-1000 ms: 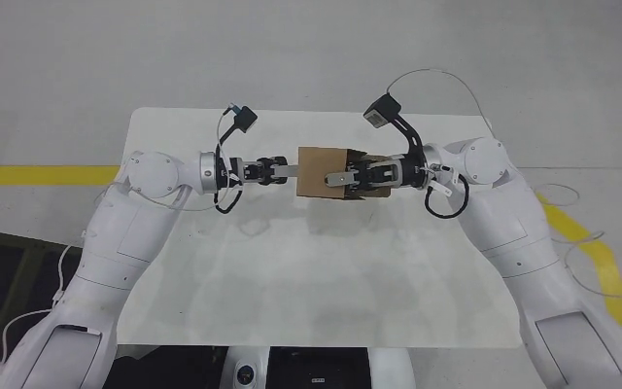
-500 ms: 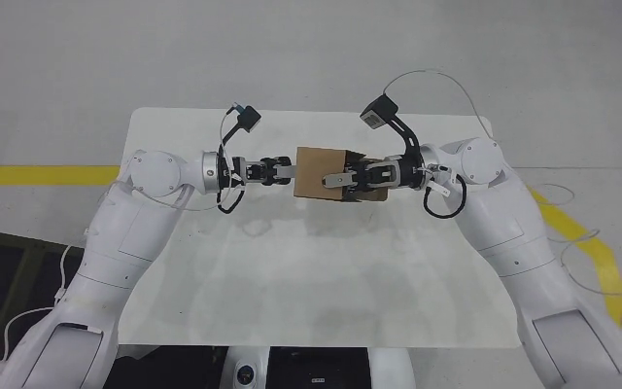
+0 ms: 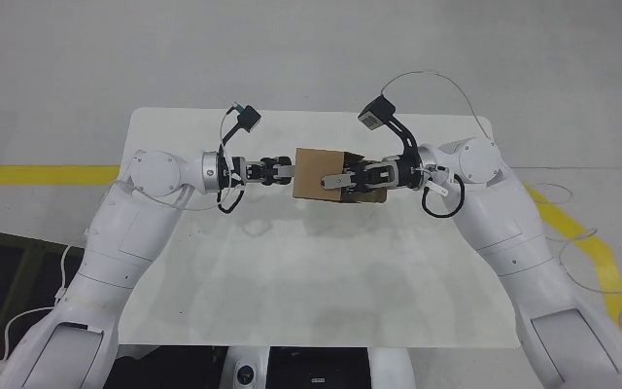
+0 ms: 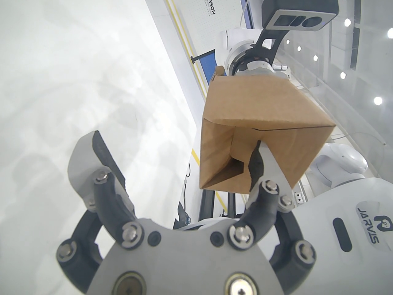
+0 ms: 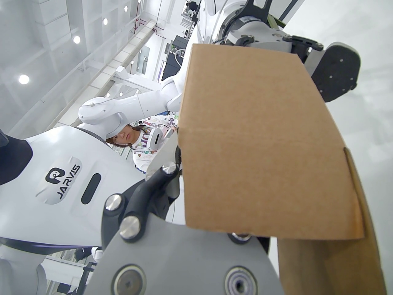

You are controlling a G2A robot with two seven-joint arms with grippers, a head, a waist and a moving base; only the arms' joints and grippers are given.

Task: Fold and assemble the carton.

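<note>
A brown carton [image 3: 319, 172] hangs in the air above the white table [image 3: 292, 282], between my two grippers. My right gripper [image 3: 335, 181] is shut on the carton's wall, with one finger lying over the top panel. That finger [image 5: 164, 158] sits by the edge of the carton [image 5: 254, 142]; the other is hidden behind the cardboard. My left gripper [image 3: 286, 171] is open at the carton's opposite end. One fingertip [image 4: 257, 158] reaches into the open end of the carton [image 4: 264, 115], and the other finger [image 4: 103, 155] stands well off to the side.
A loose flap [image 3: 367, 175] sticks out of the carton's end around the right gripper. The table's far edge lies just behind both wrists. A yellow line [image 3: 49, 175] runs along the floor beside the table.
The right gripper and the carton have shifted slightly toward the left gripper. The left arm has hardly moved.
</note>
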